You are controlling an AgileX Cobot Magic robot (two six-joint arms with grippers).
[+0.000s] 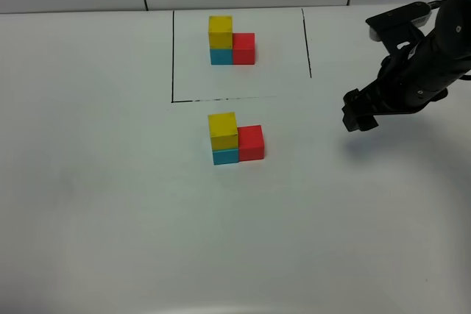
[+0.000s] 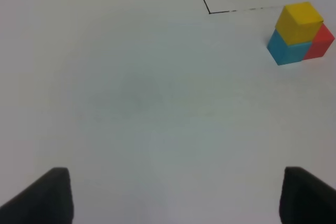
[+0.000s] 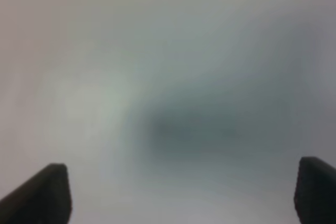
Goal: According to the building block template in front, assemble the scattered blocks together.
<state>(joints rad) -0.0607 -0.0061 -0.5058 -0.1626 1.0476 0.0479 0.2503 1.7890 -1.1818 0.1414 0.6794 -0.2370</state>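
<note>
Scattered blocks (image 1: pixel 235 145) stacked yellow-on-blue, red alongside, near framed template (image 1: pixel 232 49)

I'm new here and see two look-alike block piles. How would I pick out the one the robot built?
Find the black-lined rectangle drawn on the white table. Just outside its near edge stands a yellow cube atop a cyan-blue cube, a red cube alongside. Unlike its twin, it is unframed.

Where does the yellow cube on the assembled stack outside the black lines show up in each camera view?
Exterior high: yellow cube at centre, atop the blue cube.
Left wrist: upper right.
Right wrist: not in it.
Shared landmark: black frame corner.
</note>
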